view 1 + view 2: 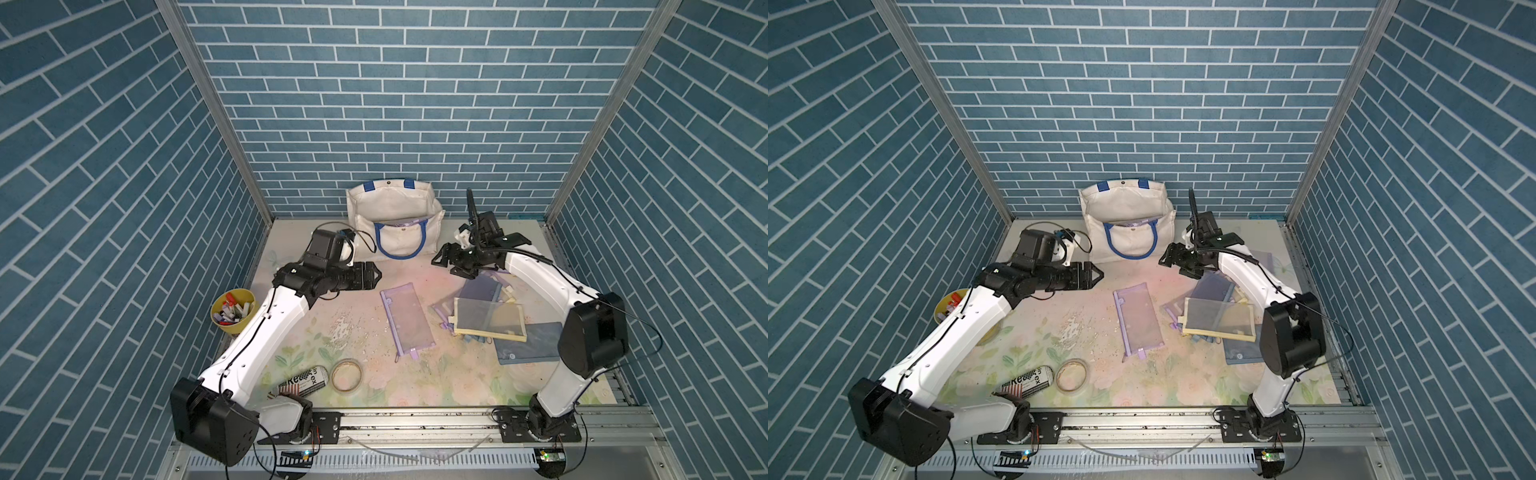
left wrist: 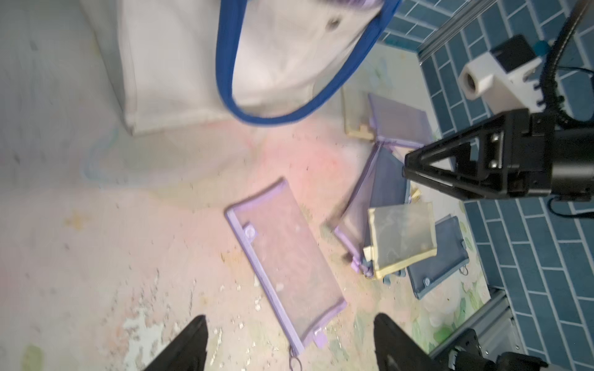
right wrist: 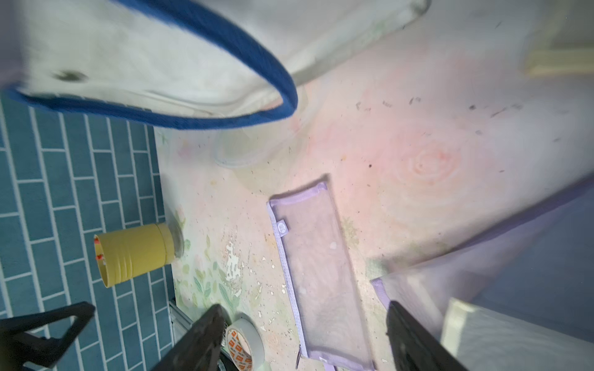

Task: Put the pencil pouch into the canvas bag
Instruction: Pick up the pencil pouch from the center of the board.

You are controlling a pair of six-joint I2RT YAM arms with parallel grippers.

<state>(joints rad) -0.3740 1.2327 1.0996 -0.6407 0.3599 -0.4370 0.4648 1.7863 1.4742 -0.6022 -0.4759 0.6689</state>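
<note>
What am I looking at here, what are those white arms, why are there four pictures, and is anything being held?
Those are two white robot arms bolted to a rail, each ending in a black two-fingered claw. Two pictures look down from overhead and are nearly identical; the two blurry ones come from a camera on each wrist. On the flowered table are a cream canvas bag with blue handles, a yellow cup of markers, a tape roll and a can; a purple mesh pouch lies flat, near a pile of other pouches. The left claw and right claw are both open, holding nothing.
</note>
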